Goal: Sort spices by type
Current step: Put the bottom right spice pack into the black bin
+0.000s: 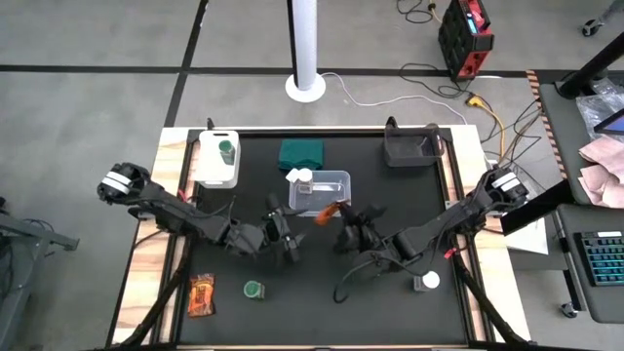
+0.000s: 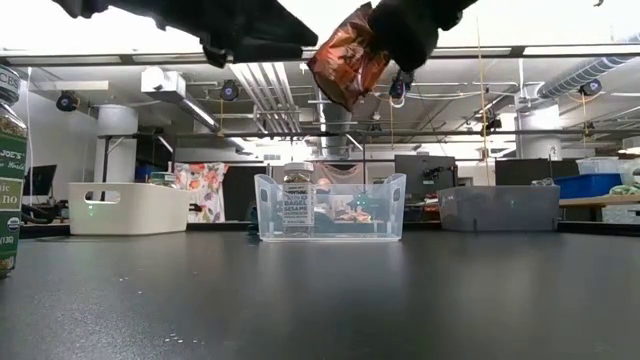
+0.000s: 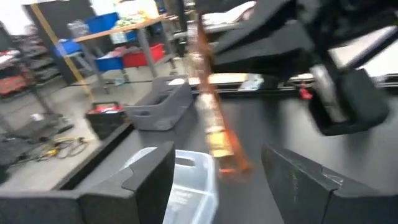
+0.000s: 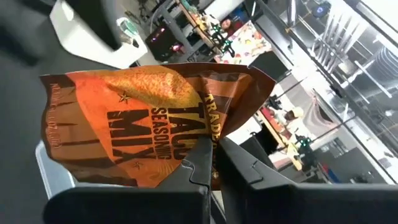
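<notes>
An orange-red spice packet [image 4: 143, 124] hangs in the air over the near edge of the clear bin [image 1: 336, 181], with my right gripper [image 1: 343, 216] shut on it. My left gripper [image 1: 285, 234] stands open just left of the packet, which shows edge-on [image 3: 211, 118] ahead of its fingers, untouched. A white-lidded jar [image 1: 300, 177] stands in the clear bin. A green-lidded jar [image 1: 226, 149] sits in the white bin [image 1: 210, 174]. On the mat near the front lie a second packet [image 1: 203, 294], a green-lidded jar [image 1: 253, 289] and a white-lidded jar [image 1: 429, 281]. My right gripper pinches the packet's edge [image 4: 219, 134] between its two shut fingers [image 4: 186, 163], coming about level from the table's right. The packet is lifted clear, tilted, and hangs down and to the left of the fingers [image 2: 350, 55] above the clear bin.
A dark green block [image 1: 302, 153] lies behind the clear bin, and a dark grey bin [image 1: 411, 146] stands at the back right. The two arms meet close together at the mat's middle. Bare mat lies between the front items.
</notes>
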`<state>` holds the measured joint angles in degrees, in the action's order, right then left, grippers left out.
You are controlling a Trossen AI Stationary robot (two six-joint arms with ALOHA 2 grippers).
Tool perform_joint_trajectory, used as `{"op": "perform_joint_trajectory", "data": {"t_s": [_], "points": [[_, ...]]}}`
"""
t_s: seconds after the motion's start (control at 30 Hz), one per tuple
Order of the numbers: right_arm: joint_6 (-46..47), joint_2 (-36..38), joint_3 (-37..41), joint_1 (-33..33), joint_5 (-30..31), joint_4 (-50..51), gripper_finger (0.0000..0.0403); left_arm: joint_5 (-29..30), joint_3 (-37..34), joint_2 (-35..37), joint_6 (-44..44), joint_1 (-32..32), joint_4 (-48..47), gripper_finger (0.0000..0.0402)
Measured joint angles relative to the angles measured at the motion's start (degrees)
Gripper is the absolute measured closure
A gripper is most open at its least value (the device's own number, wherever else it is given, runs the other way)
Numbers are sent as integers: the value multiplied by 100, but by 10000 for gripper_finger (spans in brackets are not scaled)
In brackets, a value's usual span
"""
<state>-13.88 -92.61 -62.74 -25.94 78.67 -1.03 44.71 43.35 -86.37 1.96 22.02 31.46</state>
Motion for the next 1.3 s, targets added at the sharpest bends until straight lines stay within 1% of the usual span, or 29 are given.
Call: {"op": "perform_joint_trajectory", "data": {"t_s": [0.23,0.37,0.53,0.57,0.7,0.77,0.83,0.87,0.93,1.0,1.03,1.07,1.2,1.3], "points": [[32,1,-237,9,1,-16,394,-376,0,-34,-246,-4,113,178],[36,1,-302,9,-77,-18,394,-357,0,-119,-269,-28,313,178],[70,-14,-328,-6,-106,-67,394,-19,0,-142,-257,-71,360,178],[120,-19,-328,-6,-139,-74,394,-20,0,-142,-244,-78,366,178],[386,-29,-328,-6,-623,-130,394,-31,0,-157,-207,-160,384,178],[481,-29,-328,-6,-714,-135,394,-46,0,-190,-112,-178,382,185],[490,-29,-328,-9,-722,-135,394,-140,0,-210,9,-168,373,208],[492,-29,-328,-24,-744,-132,394,-163,0,-210,35,-157,366,227],[500,-29,-328,-41,-945,-141,394,-178,0,-210,58,-152,368,278],[534,-25,-328,-45,-1186,-134,394,-175,0,-210,145,-154,323,347],[557,-21,-328,-45,-1313,-113,394,-176,0,-210,169,-152,293,370],[582,-15,-328,-43,-1394,-115,394,-176,0,-210,182,-144,262,378],[724,53,-328,-71,-1573,-16,391,-178,0,-174,207,-64,-17,378],[982,192,-341,-82,-1831,296,376,-184,12,-135,336,59,-307,379]]}}
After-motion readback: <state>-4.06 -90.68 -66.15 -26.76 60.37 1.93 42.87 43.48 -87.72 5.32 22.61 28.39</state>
